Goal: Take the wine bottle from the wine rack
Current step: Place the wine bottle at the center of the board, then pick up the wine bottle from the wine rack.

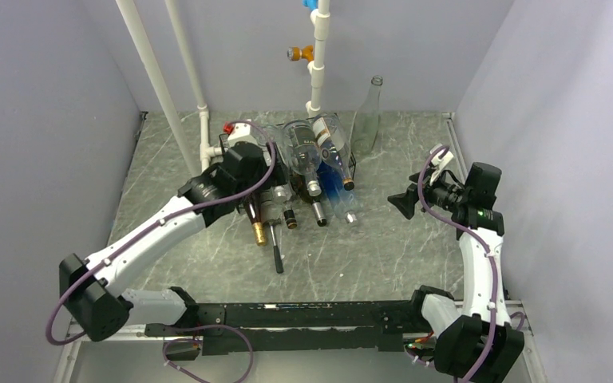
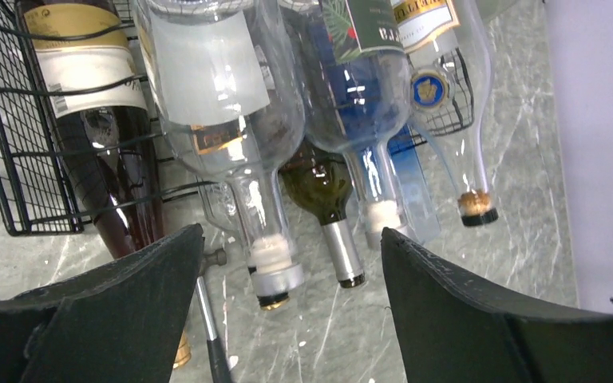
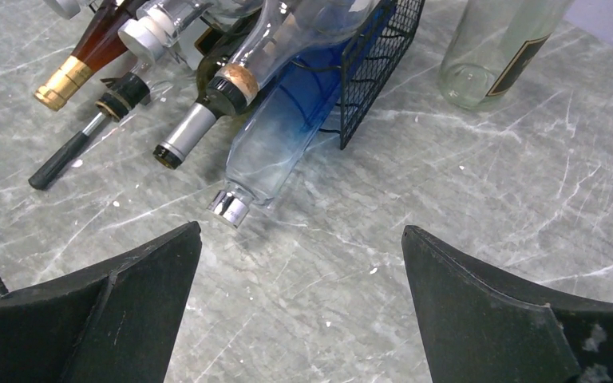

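Observation:
The black wire wine rack [image 1: 352,165] stands at the back middle of the table and holds several bottles lying with their necks toward me. In the left wrist view the rack [image 2: 16,159] holds a dark red bottle [image 2: 120,159], a clear bottle with a white stopper and silver cap [image 2: 275,263], a green bottle with a silver neck [image 2: 339,247] and a corked clear bottle [image 2: 475,207]. My left gripper [image 2: 291,231] is open, just above the necks, its fingers on either side of the clear and green necks without touching them. My right gripper [image 3: 301,229] is open and empty over bare table, right of the rack [image 3: 375,64].
An empty clear bottle [image 1: 367,112] stands upright behind the rack on the right. A black-handled metal tool [image 1: 277,255] lies on the table in front of the necks. White pipes [image 1: 160,88] rise at the back left. A blue-tinted flat bottle [image 3: 275,144] lies lowest.

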